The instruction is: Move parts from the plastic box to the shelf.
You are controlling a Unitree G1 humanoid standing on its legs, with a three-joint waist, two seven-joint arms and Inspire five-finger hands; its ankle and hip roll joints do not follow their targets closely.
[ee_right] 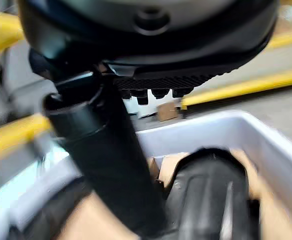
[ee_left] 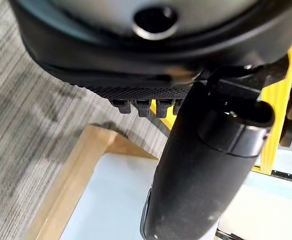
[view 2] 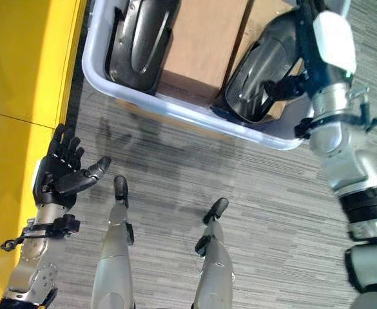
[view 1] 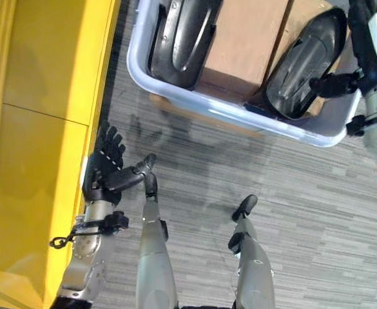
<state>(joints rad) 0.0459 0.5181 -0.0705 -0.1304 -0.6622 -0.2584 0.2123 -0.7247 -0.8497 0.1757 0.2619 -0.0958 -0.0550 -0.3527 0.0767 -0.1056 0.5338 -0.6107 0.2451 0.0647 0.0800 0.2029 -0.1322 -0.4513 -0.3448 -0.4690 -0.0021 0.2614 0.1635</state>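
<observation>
Right hand over the plastic box

The right hand (view 2: pixel 290 84), fingers spread, hovers over a black part (view 2: pixel 259 71) in the plastic box's (view 2: pixel 175 109) right end; the left hand (view 2: pixel 59 170) hangs slack beside the yellow shelf (view 2: pixel 20 77).

**Arm and hand pose**

Left hand (view 1: pixel 106 168): forearm enters from lower left, palm up, fingers straight and spread, thumb out to the side, holding nothing. Right hand (view 2: pixel 290 82): arm reaches forward from the right side, wrist bent inward; fingers spread.
</observation>
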